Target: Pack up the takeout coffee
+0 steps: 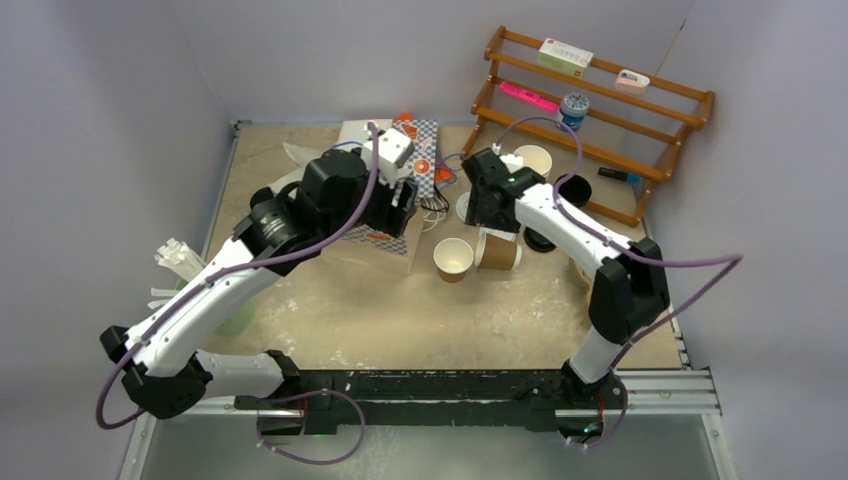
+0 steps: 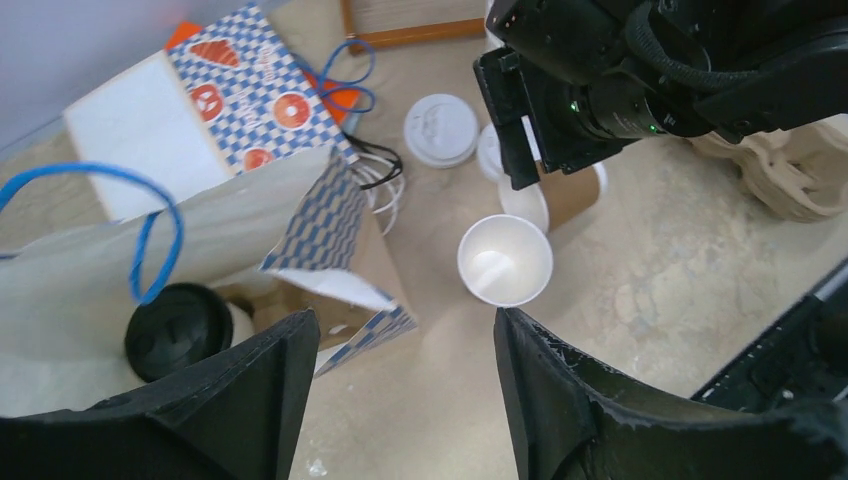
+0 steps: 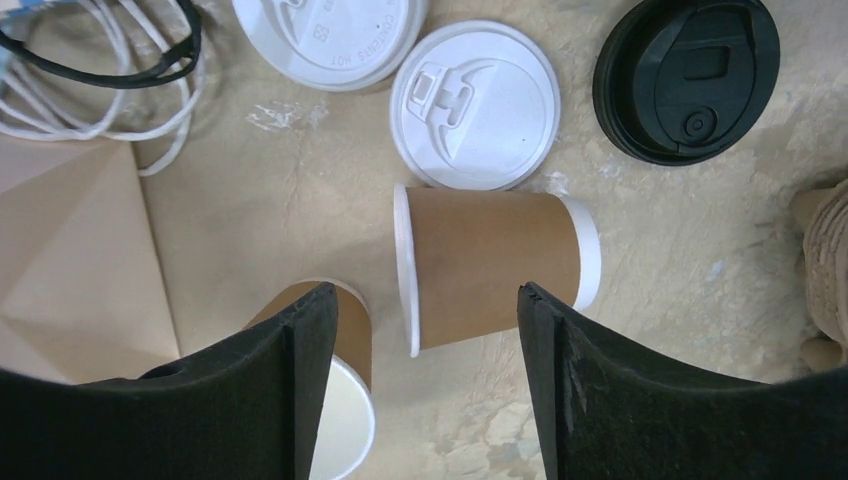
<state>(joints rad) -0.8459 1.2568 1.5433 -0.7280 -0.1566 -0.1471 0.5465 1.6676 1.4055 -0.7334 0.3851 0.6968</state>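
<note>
One takeout coffee (image 2: 178, 330), a pale cup with a black sip lid, stands inside the open paper bag (image 2: 120, 260) with blue handles. My left gripper (image 2: 405, 335) hangs open just right of the bag's mouth with nothing between its fingers; in the top view the left gripper (image 1: 404, 208) is over the bag (image 1: 385, 245). My right gripper (image 3: 425, 300) is open above a brown lidless cup (image 3: 490, 265) lying on its side. Beside that cup stands a second open cup (image 3: 345, 410). From above, the right gripper (image 1: 493, 210) hovers over the fallen cup (image 1: 497, 252).
White lids (image 3: 473, 105) and a loose black lid (image 3: 686, 78) lie behind the fallen cup. Folded checkered paper bags lie past the bag. A pulp cup carrier (image 2: 790, 170) lies to the right. A wooden rack (image 1: 600, 110) stands at the back right.
</note>
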